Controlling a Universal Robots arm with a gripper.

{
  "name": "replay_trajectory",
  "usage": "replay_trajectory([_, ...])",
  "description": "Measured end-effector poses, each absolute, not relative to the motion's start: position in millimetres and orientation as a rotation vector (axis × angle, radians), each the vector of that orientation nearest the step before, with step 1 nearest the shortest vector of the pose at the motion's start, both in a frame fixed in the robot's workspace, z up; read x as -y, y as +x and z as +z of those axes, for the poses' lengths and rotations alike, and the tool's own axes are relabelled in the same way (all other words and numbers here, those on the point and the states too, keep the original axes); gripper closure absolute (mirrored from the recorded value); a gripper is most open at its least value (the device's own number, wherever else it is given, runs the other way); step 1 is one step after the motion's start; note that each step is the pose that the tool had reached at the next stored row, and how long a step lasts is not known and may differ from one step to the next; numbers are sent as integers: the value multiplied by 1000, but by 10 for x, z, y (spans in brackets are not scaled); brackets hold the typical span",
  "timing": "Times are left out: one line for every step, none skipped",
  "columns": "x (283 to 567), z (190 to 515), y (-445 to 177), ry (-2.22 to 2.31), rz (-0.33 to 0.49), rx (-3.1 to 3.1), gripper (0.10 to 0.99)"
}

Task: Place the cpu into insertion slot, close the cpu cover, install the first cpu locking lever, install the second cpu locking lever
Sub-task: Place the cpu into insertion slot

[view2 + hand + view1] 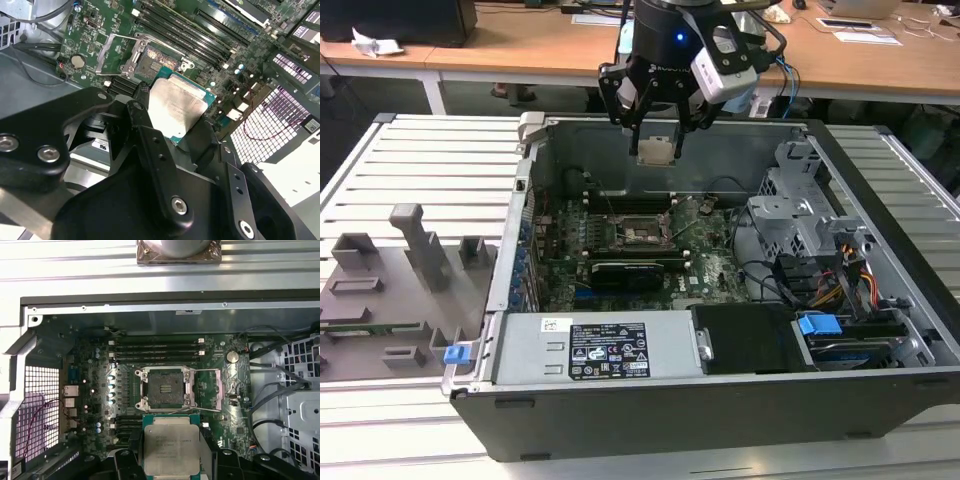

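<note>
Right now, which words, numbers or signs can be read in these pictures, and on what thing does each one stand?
No text can be read with certainty.
Black label on the power supply box: white print and symbols, too small to read.
White sticker beside it: too small to read.
Chip held in the gripper: faint engraved lines on its metal top, too small to read.

Air above the insertion slot (pixel 164 388) lies open; cpu cover (pixel 218 390) stands open beside it.
</note>
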State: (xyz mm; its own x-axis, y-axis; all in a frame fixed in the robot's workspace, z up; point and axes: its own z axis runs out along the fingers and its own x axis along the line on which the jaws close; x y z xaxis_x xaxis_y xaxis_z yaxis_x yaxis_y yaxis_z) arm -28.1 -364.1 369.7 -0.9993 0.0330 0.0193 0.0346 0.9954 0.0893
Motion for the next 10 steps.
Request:
replay_trajectory([3641,3697,-282,-59,-140,3120,545])
replay_trajectory([3641,3697,-282,-65,-140,3120,545])
replay_trajectory([3641,3697,-282,-70,-140,3120,545])
replay_trajectory([3641,3697,-282,-74,-140,3120,545])
replay_trajectory([3641,3697,-282,-79,-140,3120,545])
replay_trajectory([3641,3697,-282,-82,-140,3120,545])
replay_trajectory([3641,3697,-282,-84,-140,3120,545])
replay_trajectory([3641,3697,-282,-87,-140,3120,545])
replay_trajectory([3641,3697,-282,-92,-140,3120,545])
replay_trajectory([3641,3697,-282,-94,-140,3120,545])
